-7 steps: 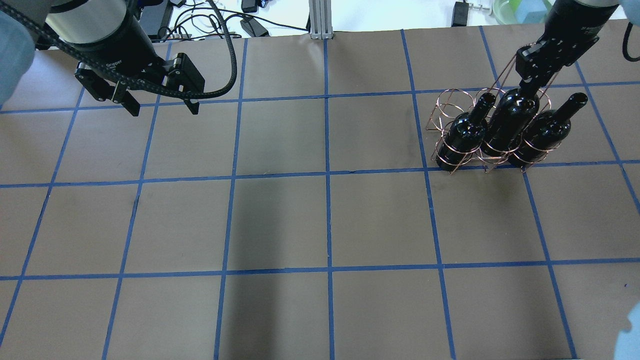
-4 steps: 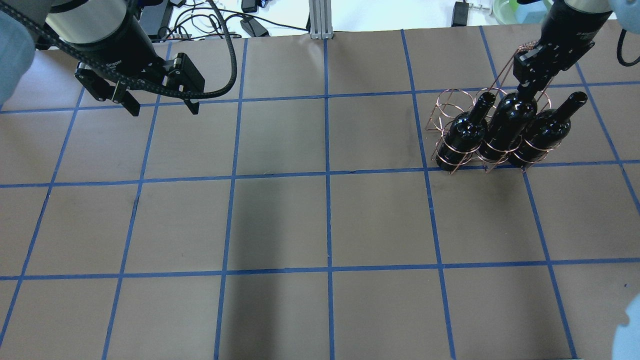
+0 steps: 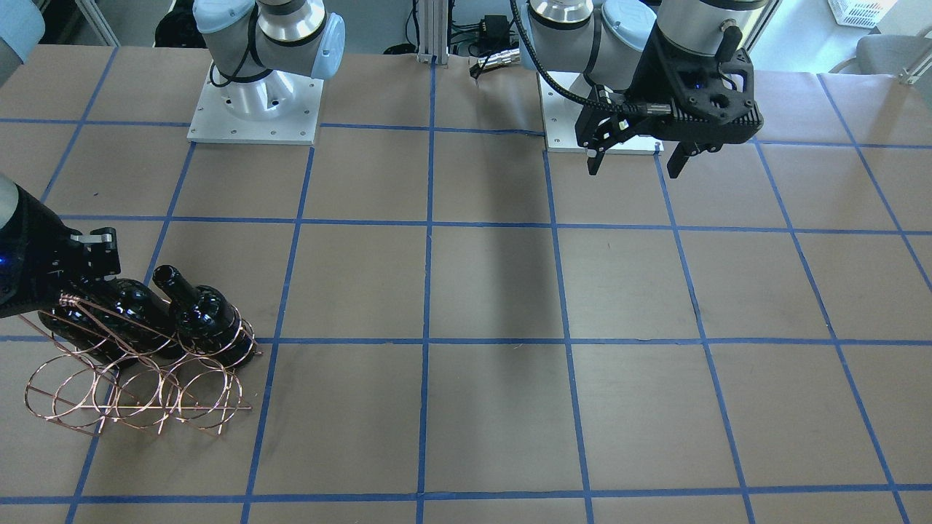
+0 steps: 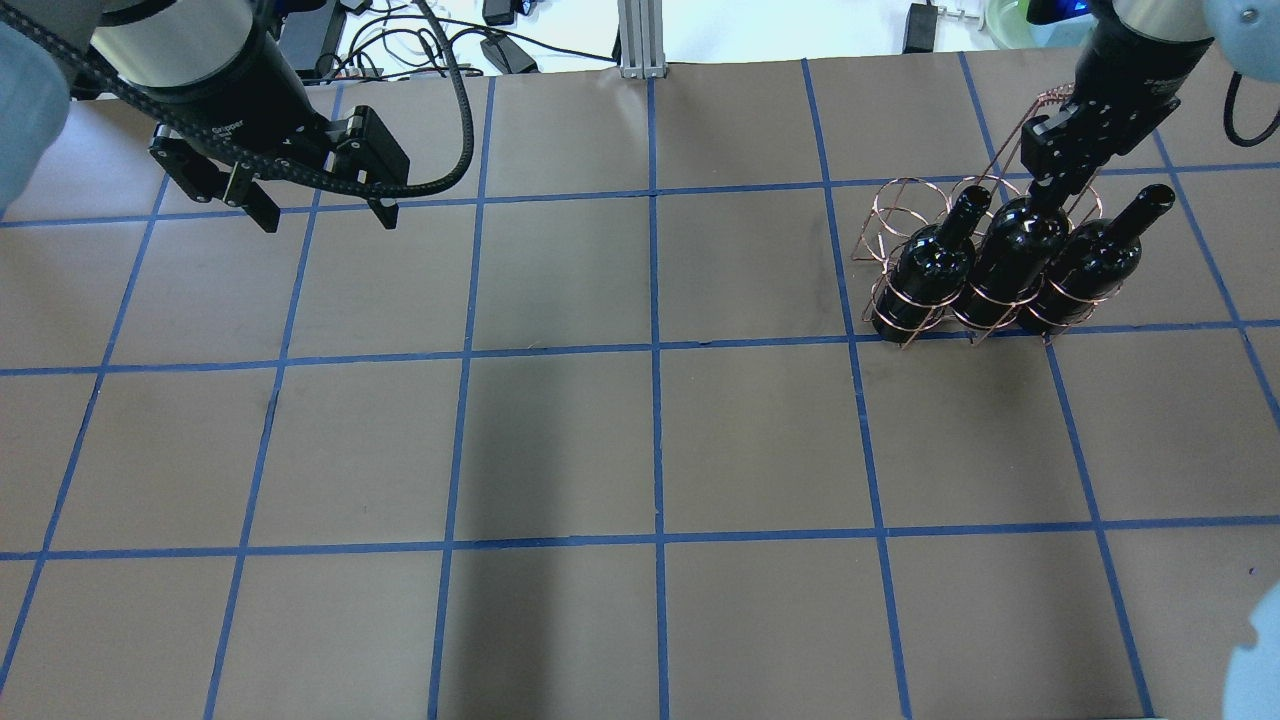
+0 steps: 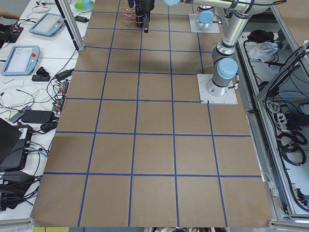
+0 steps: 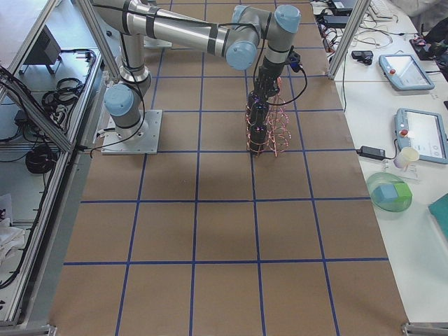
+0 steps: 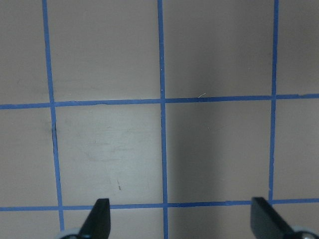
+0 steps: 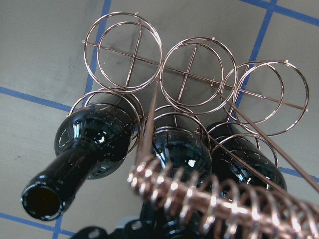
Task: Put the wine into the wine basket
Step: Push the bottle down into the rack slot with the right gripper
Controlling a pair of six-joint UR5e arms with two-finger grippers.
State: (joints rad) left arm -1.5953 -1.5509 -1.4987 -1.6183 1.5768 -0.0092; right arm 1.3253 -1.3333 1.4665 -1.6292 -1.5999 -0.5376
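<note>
The copper wire wine basket (image 4: 903, 196) stands at the right rear of the table and holds three black wine bottles in its near row. The middle wine bottle (image 4: 1010, 262) sits between the left bottle (image 4: 930, 270) and the right bottle (image 4: 1092, 264). My right gripper (image 4: 1052, 178) is shut on the middle bottle's neck, beside the coil-wrapped handle (image 8: 209, 201). The right wrist view shows the basket's far row of loops (image 8: 124, 45) empty. My left gripper (image 4: 328, 215) is open and empty over the table's left rear; it also shows in the front view (image 3: 632, 169).
The brown table top (image 4: 650, 450) is marked with a blue tape grid. Cables (image 4: 450, 40) and an aluminium post (image 4: 640, 40) lie at the far edge. The two arm bases (image 3: 255, 109) stand on the robot's side.
My right gripper has lowered the middle bottle down into the basket's middle loops. The left arm has not moved.
</note>
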